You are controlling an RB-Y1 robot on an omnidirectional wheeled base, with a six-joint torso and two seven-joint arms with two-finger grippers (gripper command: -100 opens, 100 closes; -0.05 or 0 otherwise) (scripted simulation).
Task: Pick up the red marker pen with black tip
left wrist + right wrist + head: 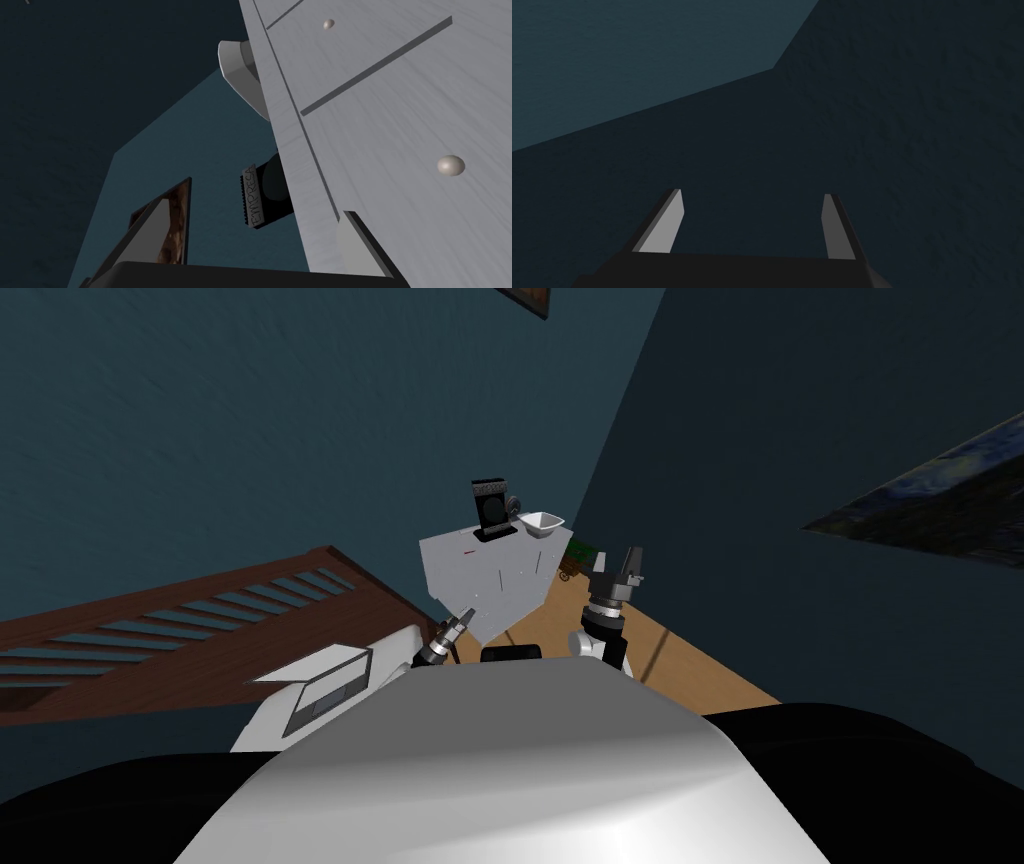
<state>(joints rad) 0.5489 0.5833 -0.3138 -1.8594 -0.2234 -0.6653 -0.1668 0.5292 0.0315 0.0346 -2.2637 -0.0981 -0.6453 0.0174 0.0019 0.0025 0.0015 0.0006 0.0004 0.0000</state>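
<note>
— What's around the cabinet?
— A bed with a brown slatted headboard (180,628) takes the left of the head view. At centre stands a grey cabinet (490,588), its drawer fronts facing me. An open laptop (325,688) sits at lower left. On the cabinet's top a black coffee machine (490,506) stands at the back, with a white bowl (541,524) just right of it.
— And the marker?
— The red marker pen (468,551) lies flat on the cabinet's top, left of the coffee machine's base. It is a thin stroke running roughly left to right in the frame. I can't tell which end bears the tip.
— The grippers?
— The left gripper (465,618) sits lower in the frame than the marker, fingers spread wide, close to a drawer front under the top's edge. The right gripper (617,558) is raised right of the cabinet, fingers also wide.
</note>
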